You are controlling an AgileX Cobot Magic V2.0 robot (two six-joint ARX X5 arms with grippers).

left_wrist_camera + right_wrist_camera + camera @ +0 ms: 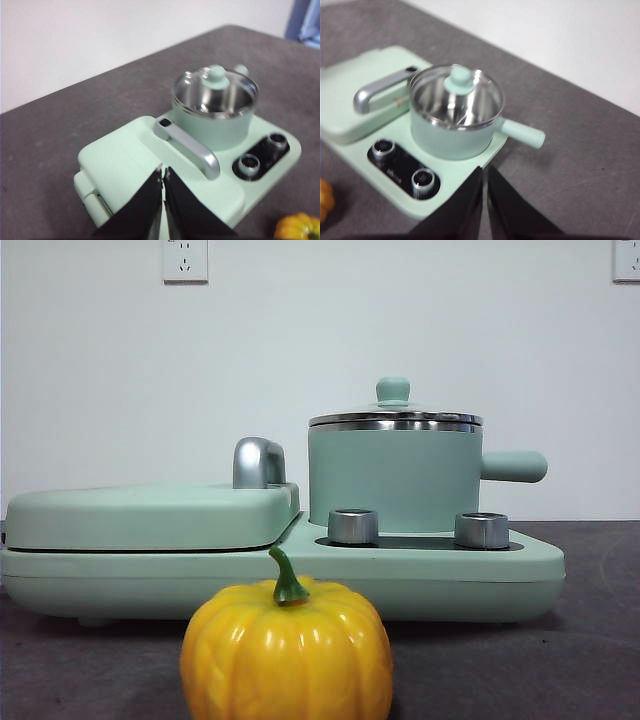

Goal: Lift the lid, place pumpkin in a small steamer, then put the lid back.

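Lid [395,418] seated on small steamer [393,480]; pumpkin [287,653] on table in front. Wrist views only: left gripper [163,172], right gripper [484,172], both jaws pressed together, holding nothing.

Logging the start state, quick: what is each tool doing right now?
Left tool: closed, holding nothing, above the flat cover.
Right tool: closed, holding nothing, above the base near the small steamer.

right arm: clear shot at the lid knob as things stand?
Probably yes. The right gripper, jaws together, hangs above and off to the side of the small steamer. The lid sits on it with its knob standing free, nothing over it. The jaws would need to open first.
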